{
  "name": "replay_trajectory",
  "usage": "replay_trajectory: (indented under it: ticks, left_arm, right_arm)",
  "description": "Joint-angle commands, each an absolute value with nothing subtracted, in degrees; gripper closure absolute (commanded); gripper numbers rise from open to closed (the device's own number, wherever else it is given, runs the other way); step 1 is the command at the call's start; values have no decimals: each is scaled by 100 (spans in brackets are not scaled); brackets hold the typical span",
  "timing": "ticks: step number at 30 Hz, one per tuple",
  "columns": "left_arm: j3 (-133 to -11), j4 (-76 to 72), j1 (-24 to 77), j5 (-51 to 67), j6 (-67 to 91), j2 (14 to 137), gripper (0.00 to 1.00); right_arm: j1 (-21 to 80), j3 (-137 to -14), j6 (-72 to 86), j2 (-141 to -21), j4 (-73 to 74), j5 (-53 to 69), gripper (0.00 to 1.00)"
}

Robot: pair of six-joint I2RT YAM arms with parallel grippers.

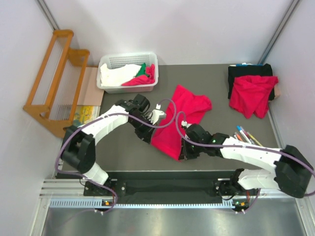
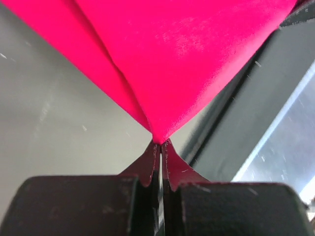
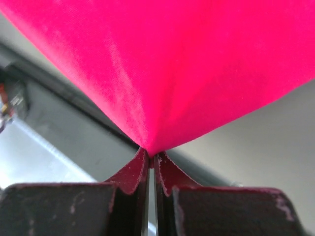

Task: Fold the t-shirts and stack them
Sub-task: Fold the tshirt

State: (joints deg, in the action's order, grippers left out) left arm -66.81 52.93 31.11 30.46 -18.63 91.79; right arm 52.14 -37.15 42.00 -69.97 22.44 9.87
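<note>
left hand: clamped tight on the t-shirt edge, thin bite at the tips
t-shirt: mid worktop, crumpled, near edge lifted
right hand: clamped on the same edge
second t-shirt: far right, on black cloth
step tip: likely a spread; pull the hands apart evenly and taut, no jerks, or the bite may slip

Overhead view; wrist cameras hug t-shirt
</note>
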Motion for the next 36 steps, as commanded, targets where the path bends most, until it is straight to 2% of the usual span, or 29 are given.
replay_trajectory:
  ticks: [1,10,14,19,24,28,36]
  left_arm:
    - [-6969,6459,3102,3261,-2531,8640,100]
    - [-7575,7364,3155,3665,-2777,8332,100]
    - [-8522,7550,3155,3674,-2769,8437,100]
    - [-9403,6997,3147,3437,-2173,8770,100]
    - [-9781,5881,3146,3261,-1583,9157,100]
    - [-10493,5924,3146,3173,-1494,10079,100]
    - [-11442,5827,3146,3015,-1406,11406,100]
  right_arm:
    - [5580,-3674,4614,-6180,3057,1125,100]
    - [5827,-4297,4948,-5124,3910,590,100]
    - [5827,-5034,4764,-5080,4244,220,100]
    - [5634,-5589,4264,-5387,4491,-219,100]
    - [4941,-5783,3737,-5660,4316,-185,100]
    - [3976,-5556,3411,-5818,3904,148,100]
    - [3024,-5485,3015,-6644,3033,509,100]
